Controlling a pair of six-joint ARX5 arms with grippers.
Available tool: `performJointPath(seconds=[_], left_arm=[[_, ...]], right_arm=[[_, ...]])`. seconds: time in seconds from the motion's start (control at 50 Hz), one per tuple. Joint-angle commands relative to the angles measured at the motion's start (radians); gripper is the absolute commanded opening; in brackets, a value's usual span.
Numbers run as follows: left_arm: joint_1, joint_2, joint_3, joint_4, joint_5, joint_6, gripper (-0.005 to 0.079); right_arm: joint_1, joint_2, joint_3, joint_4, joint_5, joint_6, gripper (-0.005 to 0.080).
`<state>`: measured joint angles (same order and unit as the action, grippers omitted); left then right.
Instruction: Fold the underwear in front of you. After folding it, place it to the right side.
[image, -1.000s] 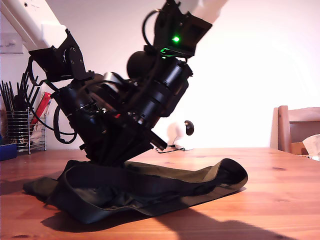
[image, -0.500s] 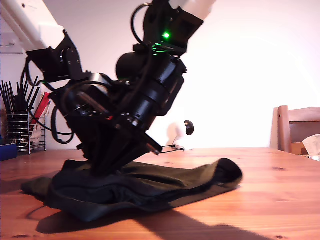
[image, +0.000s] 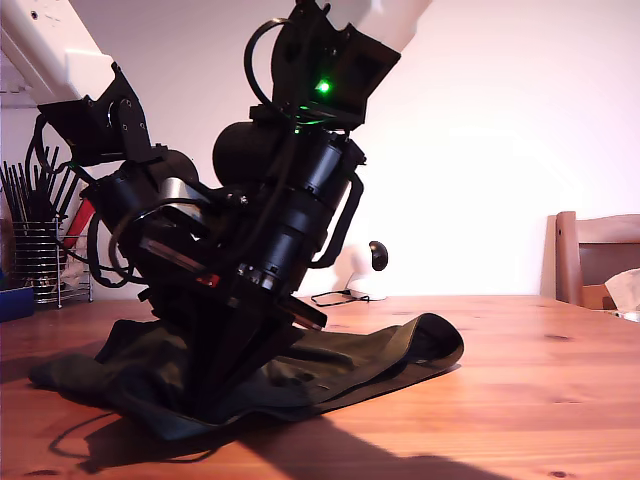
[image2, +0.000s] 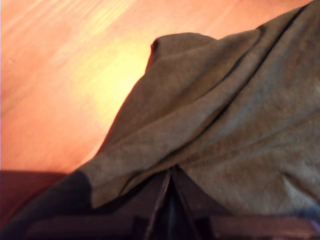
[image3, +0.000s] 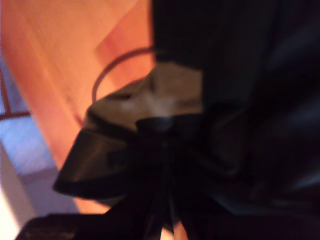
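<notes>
The underwear (image: 370, 355) is a dark olive cloth lying rumpled on the wooden table (image: 540, 400), stretching from the exterior view's left to well past the middle. Two black arms lean down together onto its left half there, and their jaws are buried in the cloth; I cannot tell which arm is which. In the first wrist view my first gripper (image2: 169, 200) is shut, with a fold of the underwear (image2: 225, 125) pinched and draped over it. My second gripper (image3: 162, 145) shows dark and blurred, shut on a bunched hem of the underwear (image3: 150, 100).
A wire rack of utensils (image: 35, 260) and a blue box (image: 15, 300) stand at the exterior view's left edge. A small white round camera (image: 365, 262) with a cable sits at the back. A wooden chair (image: 595, 255) stands at the exterior view's right.
Both arms have swung toward the exterior view's left, pulling the cloth along. The underwear's far end has slid left and its raised loop still stands.
</notes>
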<state>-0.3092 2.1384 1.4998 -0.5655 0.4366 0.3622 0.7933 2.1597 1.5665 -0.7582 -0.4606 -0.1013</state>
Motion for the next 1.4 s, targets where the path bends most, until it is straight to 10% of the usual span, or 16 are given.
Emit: performJointPath(seconds=[0.0, 0.78, 1.0, 1.22, 1.38], left_arm=[[0.0, 0.05, 0.0, -0.003, 0.004, 0.004, -0.0021], [-0.015, 0.048, 0.247, -0.282, 0.155, -0.027, -0.0011], [-0.024, 0.048, 0.253, -0.389, 0.129, -0.034, -0.0007], [-0.026, 0.048, 0.253, -0.568, 0.061, -0.055, 0.0242], [-0.033, 0.048, 0.253, -0.574, 0.029, -0.113, 0.0259]], right_arm=[[0.013, -0.026, -0.023, 0.006, -0.003, 0.005, -0.0013], [-0.228, -0.188, -0.021, -0.134, 0.18, -0.06, 0.0028], [-0.304, -0.188, -0.021, -0.091, 0.192, -0.08, 0.0233], [-0.338, -0.175, -0.021, 0.01, 0.175, -0.079, 0.0279], [-0.338, -0.174, -0.021, 0.066, 0.175, -0.079, 0.0279]])
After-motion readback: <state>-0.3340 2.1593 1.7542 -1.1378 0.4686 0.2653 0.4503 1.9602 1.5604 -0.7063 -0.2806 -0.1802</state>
